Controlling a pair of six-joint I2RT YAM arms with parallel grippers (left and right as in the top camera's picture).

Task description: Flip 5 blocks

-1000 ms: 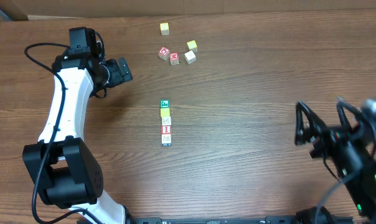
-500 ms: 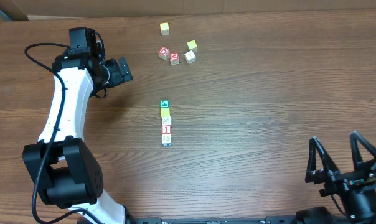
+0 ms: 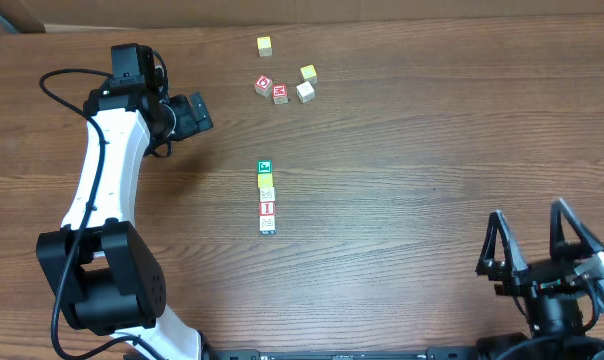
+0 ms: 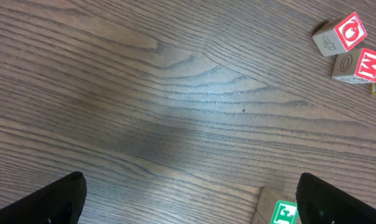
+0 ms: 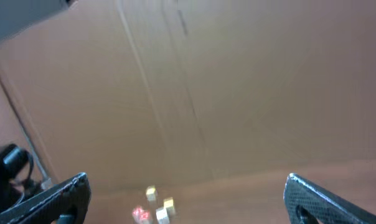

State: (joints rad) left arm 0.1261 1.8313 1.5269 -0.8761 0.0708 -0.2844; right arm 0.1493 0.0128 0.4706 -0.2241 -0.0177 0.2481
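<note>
The blocks lie in a short column at mid-table: a green one point(image 3: 265, 167) at the far end, then a yellow point(image 3: 266, 181), a cream point(image 3: 267, 193), a red-framed "I" point(image 3: 267, 208) and a whitish one point(image 3: 268, 226) nearest. My left gripper point(image 3: 203, 113) hangs open to the upper left of the column, holding nothing. The left wrist view shows the green block point(image 4: 281, 213) just inside the right finger point(image 4: 337, 202) of that gripper point(image 4: 191, 211). My right gripper point(image 3: 528, 212) stands open and empty at the bottom right, far from the column.
Near the far edge sit a "D" cube point(image 3: 264, 85), an "M" cube point(image 3: 280, 93), a yellow cube point(image 3: 308, 73), a white cube point(image 3: 304, 91) and a lone pale-yellow cube point(image 3: 265, 45). The right wrist view is blurred and shows that cluster point(image 5: 168, 205) small and far off.
The right arm has drawn back from the right edge down to the bottom right corner, its jaws still wide. The left arm and all blocks stay where they were.
</note>
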